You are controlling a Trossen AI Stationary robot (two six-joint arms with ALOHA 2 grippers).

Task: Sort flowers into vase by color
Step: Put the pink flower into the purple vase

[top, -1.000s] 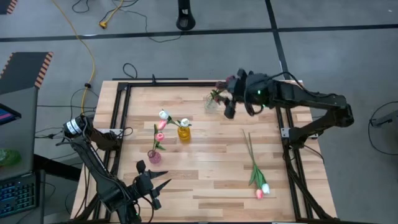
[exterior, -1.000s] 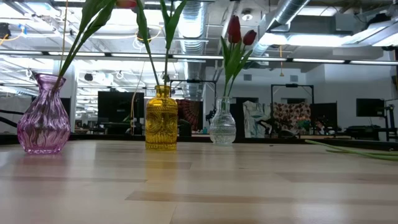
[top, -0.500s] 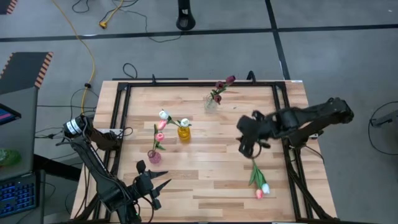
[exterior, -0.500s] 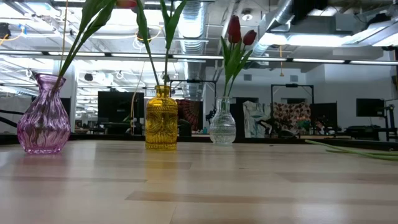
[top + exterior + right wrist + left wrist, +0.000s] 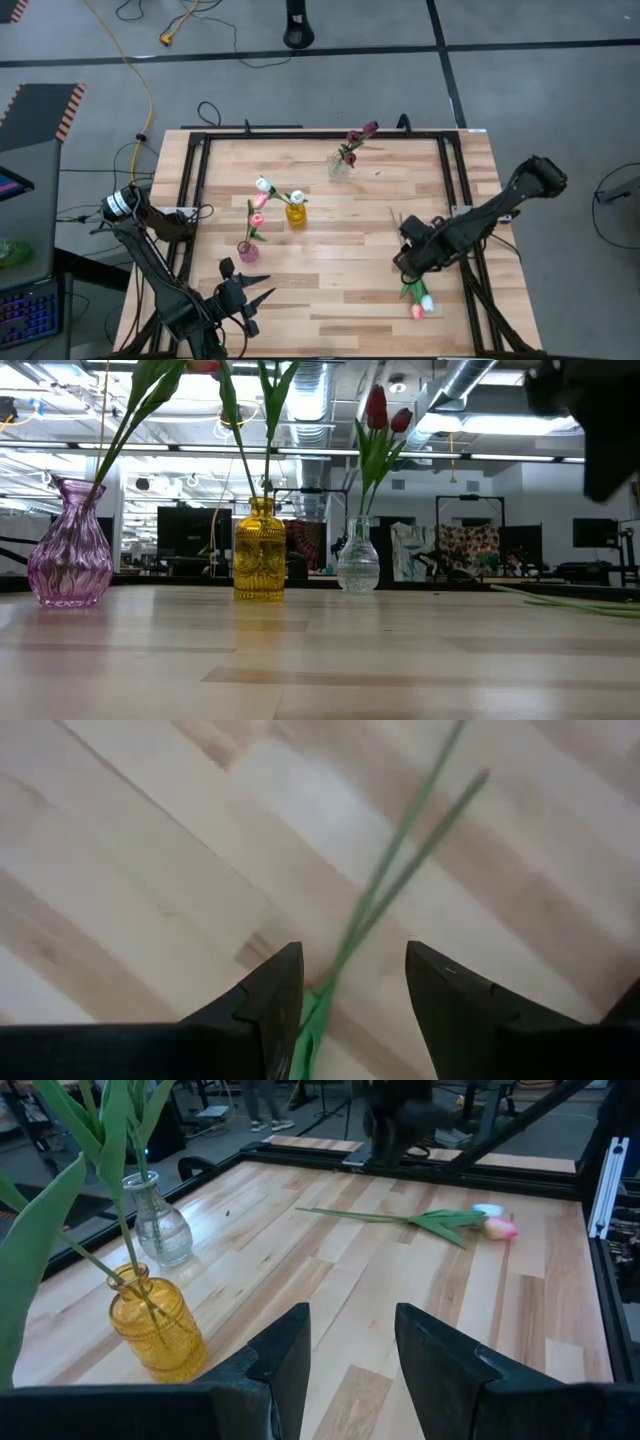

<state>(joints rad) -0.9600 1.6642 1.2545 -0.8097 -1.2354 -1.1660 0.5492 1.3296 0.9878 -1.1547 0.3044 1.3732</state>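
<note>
Two flowers [image 5: 410,270] lie on the table at the near right, stems [image 5: 400,850] crossed, a pink head [image 5: 416,311] and a white head [image 5: 427,300] toward the near edge. My right gripper [image 5: 345,985] hangs open above the stems, pointing down, clear of them. A clear vase [image 5: 340,166] with dark red tulips stands far centre. A yellow vase [image 5: 296,214] holds white tulips. A purple vase [image 5: 247,250] holds a pink tulip. My left gripper [image 5: 350,1350] waits open at the near left corner [image 5: 245,300].
A black metal frame [image 5: 195,200] runs round the tabletop. Bare wood lies between the vases and the lying flowers [image 5: 440,1220]. In the low view my right arm [image 5: 600,430] shows at the upper right, above the stems [image 5: 570,602].
My right gripper has swung from beside the clear vase at the far side toward the table's near right, sunk lower, and tipped from nearly level to pointing down over the two lying flowers. The flowers and vases have stayed in place.
</note>
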